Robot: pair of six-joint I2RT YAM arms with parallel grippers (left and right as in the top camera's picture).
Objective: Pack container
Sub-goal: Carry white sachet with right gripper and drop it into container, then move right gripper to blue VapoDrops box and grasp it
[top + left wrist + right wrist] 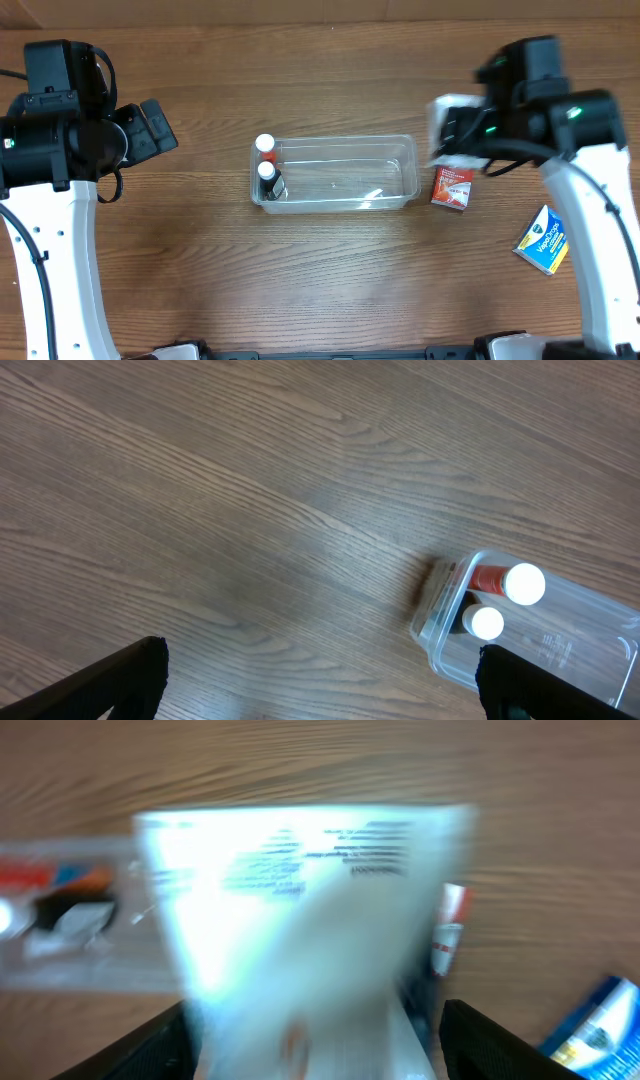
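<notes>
The clear container lies at the table's middle. At its left end are a red bottle and a dark bottle, both white-capped; they also show in the left wrist view inside the container. My left gripper is open and empty, left of the container. My right gripper is shut on a white packet, held above the table just right of the container's right end. The packet is blurred and fills most of the right wrist view.
A red and white box lies just right of the container. A blue and yellow box lies further right, near the right arm. The table is brown wood.
</notes>
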